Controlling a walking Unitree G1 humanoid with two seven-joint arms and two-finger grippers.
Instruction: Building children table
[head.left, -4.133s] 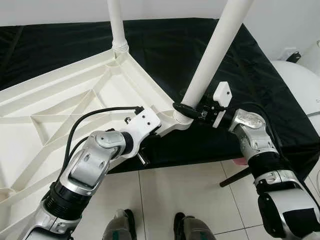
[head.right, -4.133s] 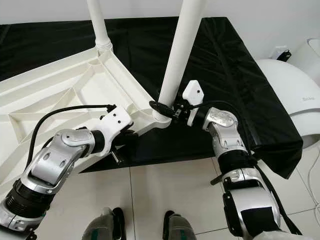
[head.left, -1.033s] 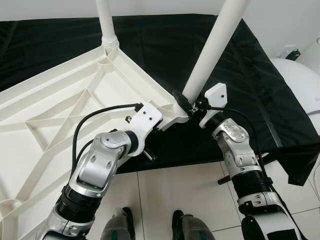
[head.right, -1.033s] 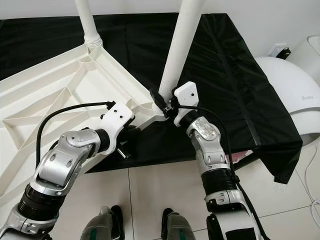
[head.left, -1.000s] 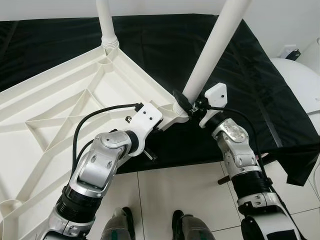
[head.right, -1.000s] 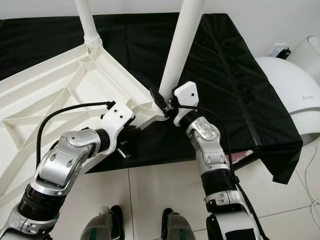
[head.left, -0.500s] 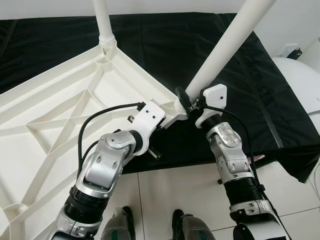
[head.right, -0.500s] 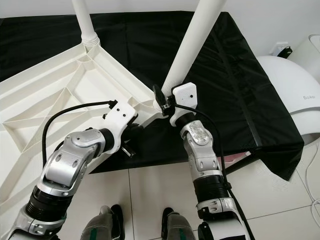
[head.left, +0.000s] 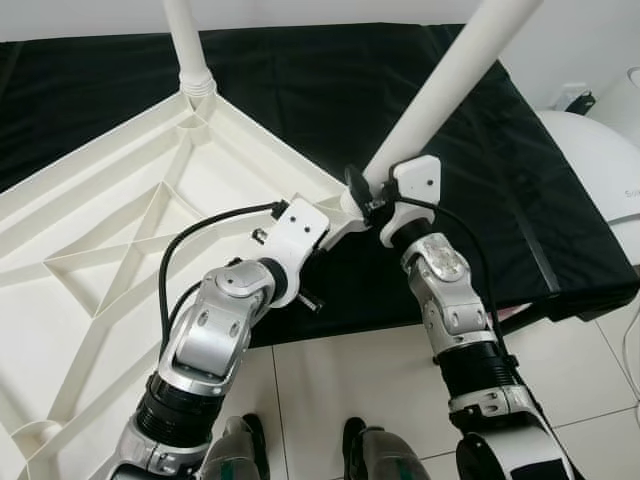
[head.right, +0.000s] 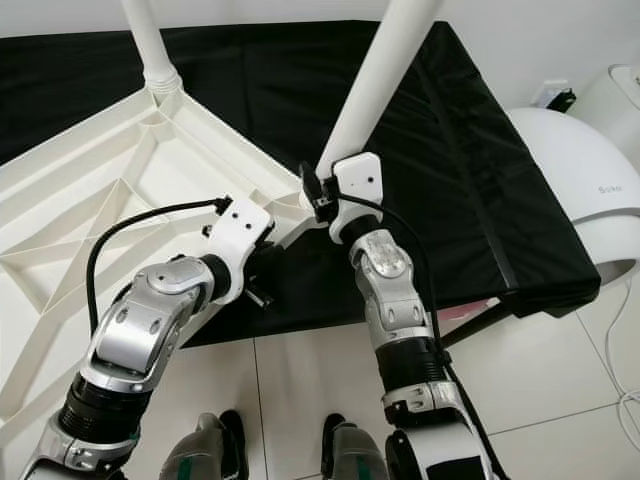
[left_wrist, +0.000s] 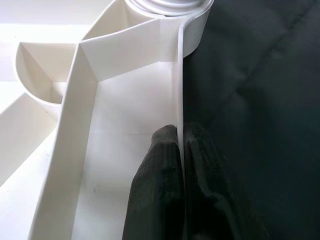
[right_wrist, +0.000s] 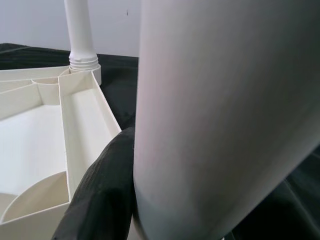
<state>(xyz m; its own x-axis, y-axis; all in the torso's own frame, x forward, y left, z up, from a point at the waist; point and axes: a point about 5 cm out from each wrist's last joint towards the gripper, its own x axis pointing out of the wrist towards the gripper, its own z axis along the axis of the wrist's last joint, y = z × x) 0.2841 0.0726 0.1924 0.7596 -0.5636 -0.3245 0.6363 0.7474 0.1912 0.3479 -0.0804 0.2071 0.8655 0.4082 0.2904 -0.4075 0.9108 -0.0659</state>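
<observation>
A white tabletop (head.left: 120, 250) lies upside down on a black cloth (head.left: 330, 80), filling the left half of the frame, its ribs facing up. The left gripper (left_wrist: 181, 165) is pinched onto the thin outer rim near the centre corner. At that corner the right gripper (head.left: 358, 190) clamps the base of a tilted white leg (head.left: 450, 85). A second leg (head.left: 187, 45) stands upright at the upper left.
</observation>
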